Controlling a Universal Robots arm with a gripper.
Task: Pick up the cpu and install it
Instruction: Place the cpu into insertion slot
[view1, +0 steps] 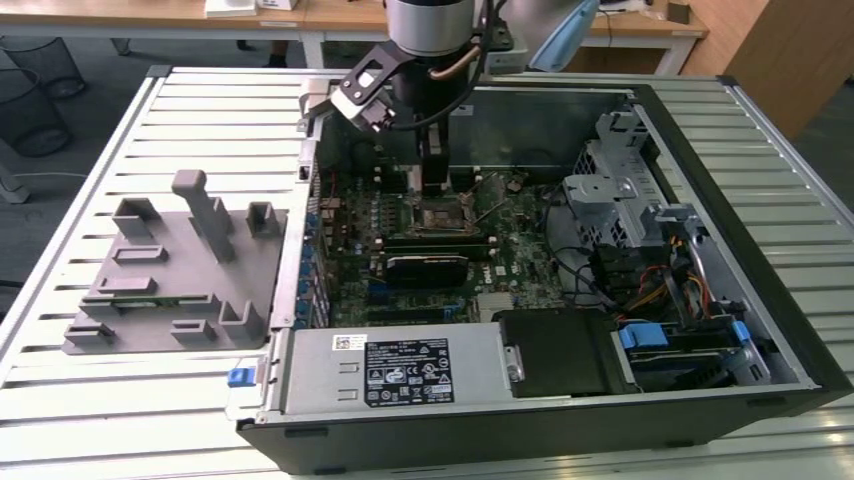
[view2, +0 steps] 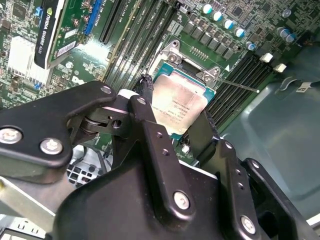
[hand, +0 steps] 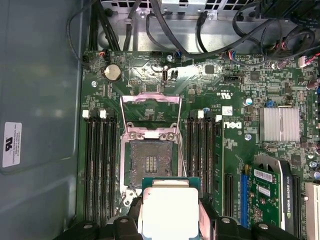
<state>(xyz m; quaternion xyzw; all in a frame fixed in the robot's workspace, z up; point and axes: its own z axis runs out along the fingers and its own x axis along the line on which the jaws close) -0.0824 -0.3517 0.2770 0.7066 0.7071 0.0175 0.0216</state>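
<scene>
1. The cpu (hand: 170, 210) sits clamped in the gripper (hand: 170, 222), its shiny metal top facing up towards the first wrist view. The black fingers (hand: 207, 217) are closed against its two opposite edges.
2. In the second wrist view the cpu (view2: 177, 107) hangs over the socket between the gripper (view2: 175, 120) linkages. We cannot tell whether it touches the frame below.
3. The socket (hand: 150, 162) lies open just beside the chip. Its dark contact bed is bare, and only its near edge is covered by the cpu.
4. The socket's metal load plate (hand: 150, 112) stands flipped back on the far side of the socket. A thin latch lever (view2: 240, 86) juts out sideways next to it.
5. Banks of memory slots (hand: 100, 165) flank the socket closely on both sides, leaving a narrow lane for the fingers.
6. Further out on the motherboard (hand: 235, 100) we see a coin battery (hand: 112, 72), a finned heatsink (hand: 280, 124) and a graphics card (hand: 272, 192).
7. Black cables (hand: 175, 30) loop along the board's far edge.
8. In the exterior view the gripper (view1: 434, 170) reaches down into the open computer case (view1: 801, 300), above the socket (view1: 441, 215), with the graphics card (view1: 427, 268) near it.
9. A power supply (view1: 387, 370) fills the case's near end. A grey parts fixture (view1: 174, 270) rests on the slatted table (view1: 80, 400) at the exterior view's left.
</scene>
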